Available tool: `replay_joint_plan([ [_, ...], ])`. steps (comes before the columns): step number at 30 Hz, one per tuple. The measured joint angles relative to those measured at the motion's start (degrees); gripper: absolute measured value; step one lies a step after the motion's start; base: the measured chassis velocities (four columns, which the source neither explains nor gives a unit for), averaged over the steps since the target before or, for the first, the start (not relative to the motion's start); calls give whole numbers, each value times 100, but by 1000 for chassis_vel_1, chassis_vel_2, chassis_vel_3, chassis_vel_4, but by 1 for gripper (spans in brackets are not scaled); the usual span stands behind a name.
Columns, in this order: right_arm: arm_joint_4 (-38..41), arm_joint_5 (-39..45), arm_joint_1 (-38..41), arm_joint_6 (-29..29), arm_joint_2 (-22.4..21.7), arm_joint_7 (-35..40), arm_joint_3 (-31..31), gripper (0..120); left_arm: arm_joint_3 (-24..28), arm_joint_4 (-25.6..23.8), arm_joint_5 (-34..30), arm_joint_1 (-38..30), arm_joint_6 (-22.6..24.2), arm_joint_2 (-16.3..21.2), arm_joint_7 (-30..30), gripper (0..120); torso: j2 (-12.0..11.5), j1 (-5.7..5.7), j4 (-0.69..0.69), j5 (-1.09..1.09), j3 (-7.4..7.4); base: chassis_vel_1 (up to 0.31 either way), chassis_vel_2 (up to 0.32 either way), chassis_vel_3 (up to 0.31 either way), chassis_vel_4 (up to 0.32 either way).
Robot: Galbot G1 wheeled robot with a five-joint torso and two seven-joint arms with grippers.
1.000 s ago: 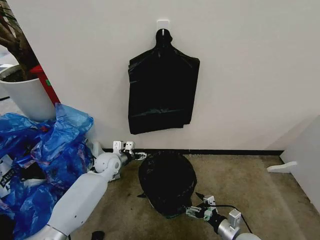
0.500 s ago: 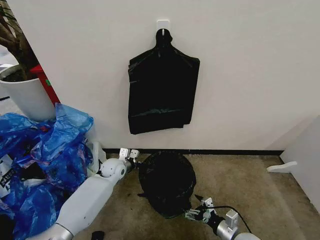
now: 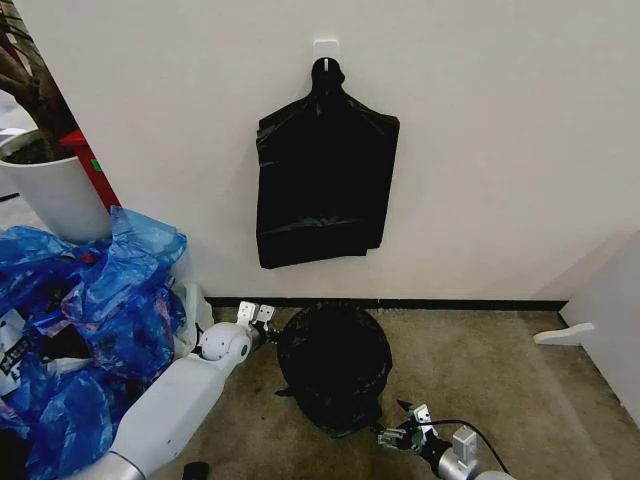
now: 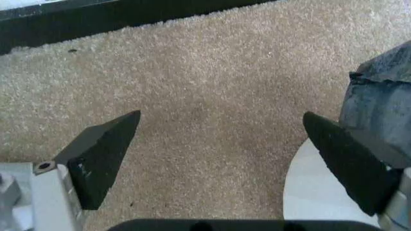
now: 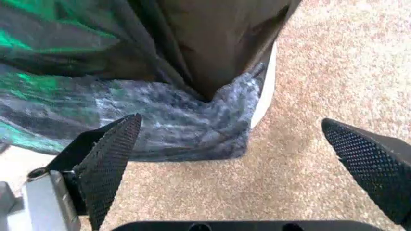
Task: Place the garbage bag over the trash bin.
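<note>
The glossy black garbage bag (image 3: 335, 362) is draped over the trash bin on the carpet, hiding most of it in the head view. The bin's cream wall (image 5: 266, 91) shows under the bag's wrinkled hem (image 5: 192, 125) in the right wrist view. In the left wrist view the bin's wall (image 4: 305, 192) and a bag edge (image 4: 382, 106) sit beside one finger. My left gripper (image 3: 262, 318) (image 4: 222, 116) stands open at the bag's left side, over bare carpet. At the bag's near right, my right gripper (image 3: 398, 437) (image 5: 231, 120) is open and holds nothing.
A flat black bundle (image 3: 325, 190) hangs from a wall hook above the bin. Blue plastic bags (image 3: 90, 320) are piled at the left, with a large white plant pot (image 3: 50, 195) behind them. White furniture (image 3: 610, 310) stands at the right. Bare carpet lies right of the bin.
My left gripper has dropped lower beside the bag. The right gripper has also dropped lower beside the bag. The bag stays on the bin.
</note>
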Motion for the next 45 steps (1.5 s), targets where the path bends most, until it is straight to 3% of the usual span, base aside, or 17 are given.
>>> replay_joint_plan([
  [9,378,200,-70,-299,-57,130,-116,100,-52,-60,5,46,-14,23,-25,100,1,0,0,-2,0,0,0,0,0],
  [23,-732,-39,562,-270,360,538,-552,100,-93,191,221,174,-158,-174,81,100,1,0,0,0,0,0,0,0,0],
  [29,-760,-104,578,-226,351,607,-515,100,-118,257,274,200,-240,-186,107,100,1,0,0,0,0,0,0,0,0],
  [38,-145,-112,124,-218,74,568,-314,100,-574,-309,-79,273,-234,103,81,100,1,0,0,0,0,0,0,0,0],
  [45,522,-109,-287,-112,-83,592,-29,100,-768,-1076,-889,548,-200,332,129,100,1,0,-2,-1,0,0,0,0,0],
])
